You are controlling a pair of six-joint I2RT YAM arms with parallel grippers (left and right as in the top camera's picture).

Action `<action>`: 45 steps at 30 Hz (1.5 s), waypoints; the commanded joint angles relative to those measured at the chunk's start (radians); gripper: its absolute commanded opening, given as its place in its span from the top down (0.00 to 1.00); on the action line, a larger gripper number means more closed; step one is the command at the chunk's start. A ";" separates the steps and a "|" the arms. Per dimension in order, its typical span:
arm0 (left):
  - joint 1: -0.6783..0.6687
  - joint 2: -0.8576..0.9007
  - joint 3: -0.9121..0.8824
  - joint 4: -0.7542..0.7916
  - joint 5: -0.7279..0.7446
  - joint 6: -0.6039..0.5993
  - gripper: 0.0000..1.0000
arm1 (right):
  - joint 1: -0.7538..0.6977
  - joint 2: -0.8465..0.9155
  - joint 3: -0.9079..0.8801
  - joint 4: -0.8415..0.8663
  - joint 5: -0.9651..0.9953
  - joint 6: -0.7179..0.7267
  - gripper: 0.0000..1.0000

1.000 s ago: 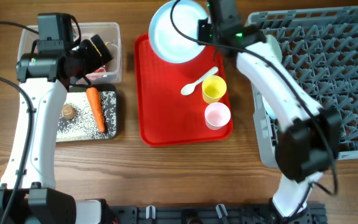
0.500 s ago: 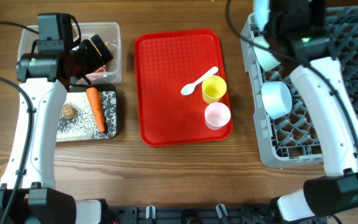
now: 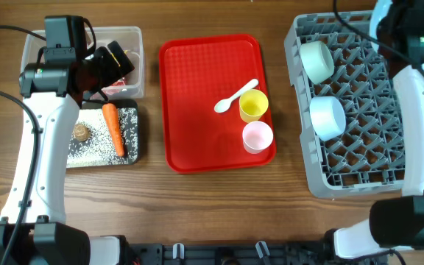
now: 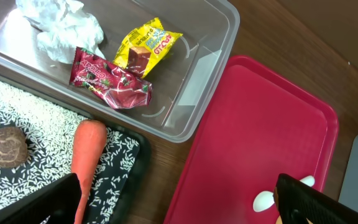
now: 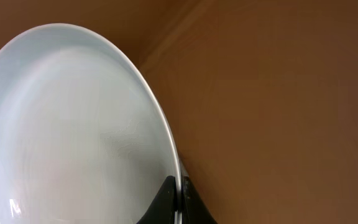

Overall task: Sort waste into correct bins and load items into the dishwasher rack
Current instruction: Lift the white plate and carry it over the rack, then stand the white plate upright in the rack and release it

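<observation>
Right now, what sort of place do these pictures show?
Probably a lab mock-up of a kitchen clearing station: a wooden table holds a grey dishwasher rack, a red tray with a yellow cup, and a clear tub of wrappers.

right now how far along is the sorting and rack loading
Done: the far bowl and near bowl sit in the rack; tissue, yellow wrapper and red wrapper lie in the tub; carrot, lump and rice are on the black tray. In hand: the right gripper pinches the plate by its rim. Remaining: spoon, yellow cup and pink cup on the red tray.
</observation>
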 commanded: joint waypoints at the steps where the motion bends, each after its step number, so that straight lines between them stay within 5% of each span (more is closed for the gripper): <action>1: 0.004 -0.013 0.001 0.002 -0.014 -0.009 0.00 | -0.026 0.071 -0.008 0.029 -0.072 -0.074 0.96; 15: 0.004 -0.013 0.001 0.002 -0.014 -0.009 0.00 | -0.038 0.287 -0.008 0.397 0.007 -0.429 0.96; 30: 0.004 -0.013 0.001 0.002 -0.014 -0.009 0.00 | -0.049 0.336 -0.008 0.263 -0.091 -0.319 0.96; 31: 0.004 -0.013 0.001 0.002 -0.014 -0.009 0.00 | -0.049 0.336 -0.008 0.247 -0.100 -0.298 0.89; 36: 0.004 -0.013 0.001 0.002 -0.014 -0.009 0.00 | -0.050 0.335 -0.008 0.235 -0.125 -0.232 0.00; 45: 0.004 -0.013 0.001 0.002 -0.014 -0.009 0.00 | 0.004 0.168 0.008 0.254 -0.053 -0.050 0.00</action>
